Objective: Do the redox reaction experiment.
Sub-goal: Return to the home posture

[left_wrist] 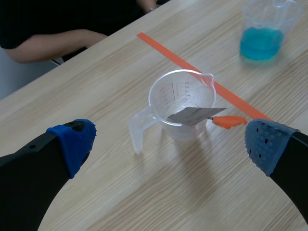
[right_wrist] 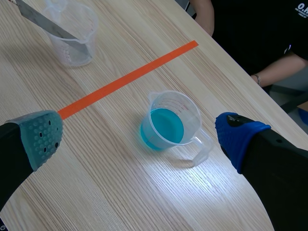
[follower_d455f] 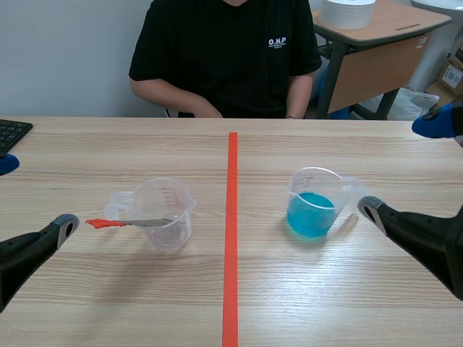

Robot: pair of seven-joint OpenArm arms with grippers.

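Note:
An empty clear measuring cup (follower_d455f: 165, 212) stands left of the tape line. A metal blade with an orange-red handle (follower_d455f: 130, 223) rests across its rim, the handle sticking out toward the left. A second clear cup (follower_d455f: 312, 204) right of the line holds blue liquid. My left gripper (follower_d455f: 35, 195) is open near the left edge, short of the empty cup (left_wrist: 180, 103) and the blade (left_wrist: 195, 115). My right gripper (follower_d455f: 405, 166) is open beside the blue cup's handle. In the right wrist view the blue cup (right_wrist: 168, 122) lies ahead of the open fingers, untouched.
A person in a black shirt sits across the table, forearms at the far edge. A black keyboard (follower_d455f: 11, 134) lies at the far left. An orange-red tape line (follower_d455f: 231, 238) runs down the table's middle. Another desk (follower_d455f: 376, 43) stands behind at the right.

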